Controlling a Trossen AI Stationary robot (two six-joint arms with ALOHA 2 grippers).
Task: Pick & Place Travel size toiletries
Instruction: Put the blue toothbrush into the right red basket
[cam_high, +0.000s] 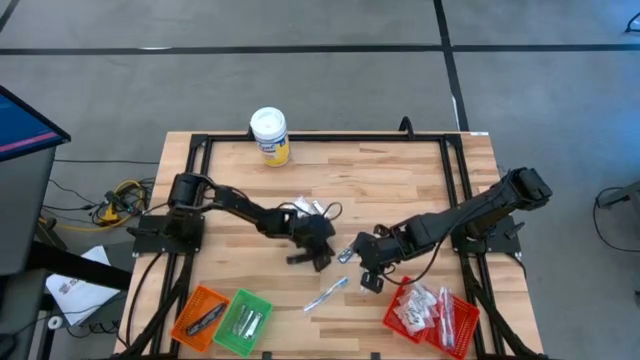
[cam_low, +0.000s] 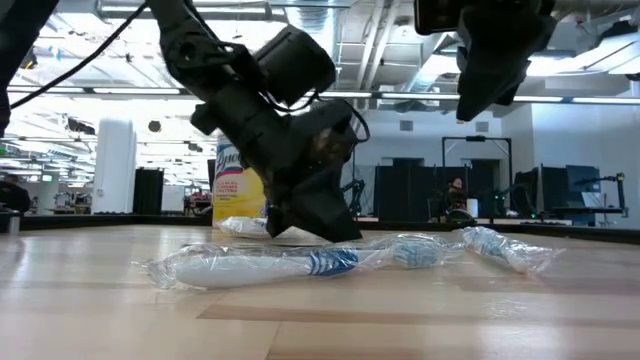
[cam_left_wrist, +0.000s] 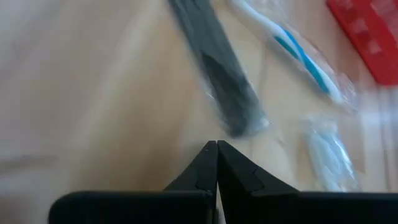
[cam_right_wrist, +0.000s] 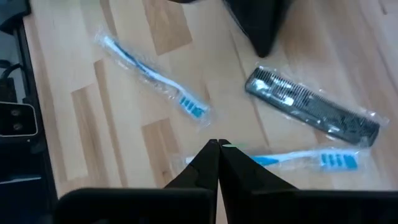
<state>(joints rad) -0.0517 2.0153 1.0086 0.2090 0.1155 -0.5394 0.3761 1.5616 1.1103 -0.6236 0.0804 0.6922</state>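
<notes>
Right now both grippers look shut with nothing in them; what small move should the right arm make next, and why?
Probably reopen the right gripper and lower it over the wrapped toothbrush lying just past its fingertips. Its fingers meet at a point with nothing between them, so the close seems to have missed. The black comb lies farther off, and the left gripper is also shut and empty.

Canister (cam_high: 270, 135) at the worktop's (cam_high: 400, 180) far edge; three baskets along the near edge, two (cam_high: 221, 317) at left, one (cam_high: 432, 315) at right. Comb (cam_right_wrist: 312, 106) and wrapped toothbrushes (cam_right_wrist: 151, 76) mid-worktop between both end effectors.
</notes>
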